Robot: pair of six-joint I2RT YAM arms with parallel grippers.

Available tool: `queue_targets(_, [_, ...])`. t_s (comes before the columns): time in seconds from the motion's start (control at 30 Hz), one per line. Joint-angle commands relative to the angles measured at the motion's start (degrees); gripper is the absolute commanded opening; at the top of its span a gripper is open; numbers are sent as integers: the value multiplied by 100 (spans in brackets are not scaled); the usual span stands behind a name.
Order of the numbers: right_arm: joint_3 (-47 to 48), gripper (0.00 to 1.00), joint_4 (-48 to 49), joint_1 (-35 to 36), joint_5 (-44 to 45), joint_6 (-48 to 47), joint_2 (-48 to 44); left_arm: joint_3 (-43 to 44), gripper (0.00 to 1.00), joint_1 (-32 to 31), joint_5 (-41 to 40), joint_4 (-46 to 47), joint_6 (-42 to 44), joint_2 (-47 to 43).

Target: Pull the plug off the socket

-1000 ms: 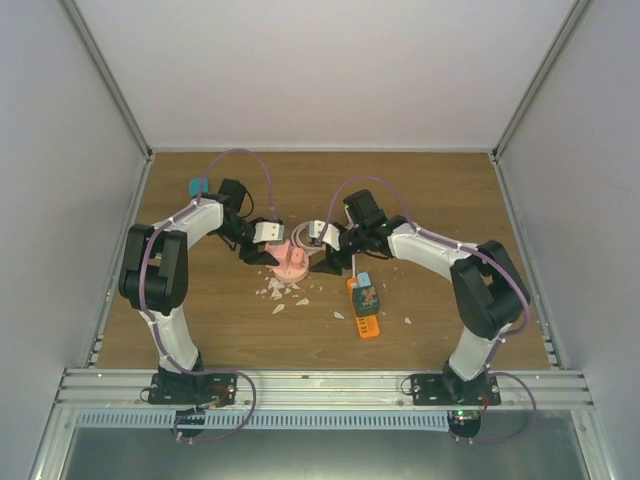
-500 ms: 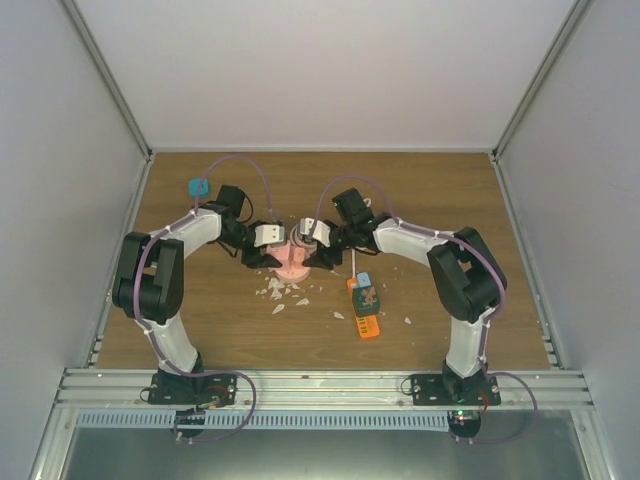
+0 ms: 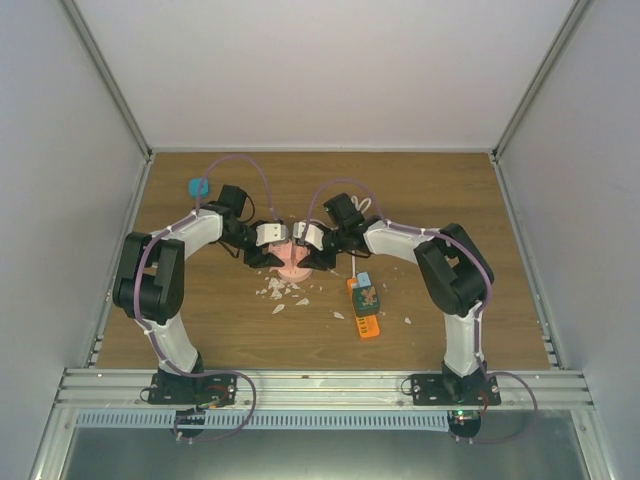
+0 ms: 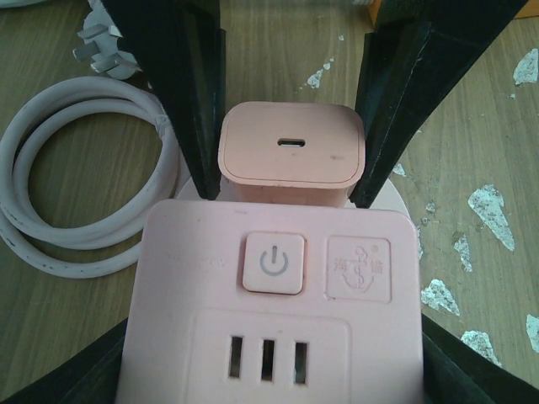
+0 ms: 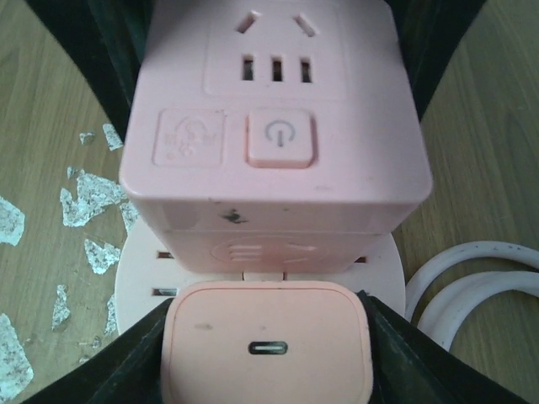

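Pinching one pink socket [image 4: 278, 337], left hand [image 3: 278, 257], right hand [image 3: 305, 257] pinching one pink plug [image 4: 291, 151], one white cable [image 4: 76, 177]

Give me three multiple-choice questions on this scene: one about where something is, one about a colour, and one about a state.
1. In the left wrist view, the cable lies:
A. left of the socket
B. on top of it
C. right of it

2. The plug is:
A. white
B. pink
C. orange

3. The plug is:
A. plugged into the socket, between the right gripper's fingers
B. lying loose on the table
C. lifted clear of the socket

Answers: 1 A, the cable's coils sit at the socket's left side in that view. 2 B, its casing is pink, like the socket's. 3 A, it sits flush against the socket, with a black finger on each of its sides.
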Motion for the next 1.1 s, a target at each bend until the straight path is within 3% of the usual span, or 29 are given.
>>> queue_targets(0.0, [-1, 51, 80, 16, 134, -44, 104, 89, 31, -45, 437, 246, -35, -194])
queue_targets(0.43, [54, 22, -216, -57, 188, -170, 265, -135, 23, -197, 649, 580, 223, -629])
queue_targets(0.57, [18, 21, -265, -81, 342, -279, 313, 82, 21, -195, 809, 425, 123, -564])
queue_targets(0.77, [-48, 20, -199, -94, 555, -353, 332, 962, 15, -56, 1435, -672, -63, 114])
queue_targets(0.93, [-46, 17, -251, -97, 591, -387, 357, 1061, 13, 15, 1644, -643, -67, 170])
queue_targets(1.07, [12, 16, -345, -121, 599, -348, 420, 415, 13, -44, 1370, -52, 373, -323])
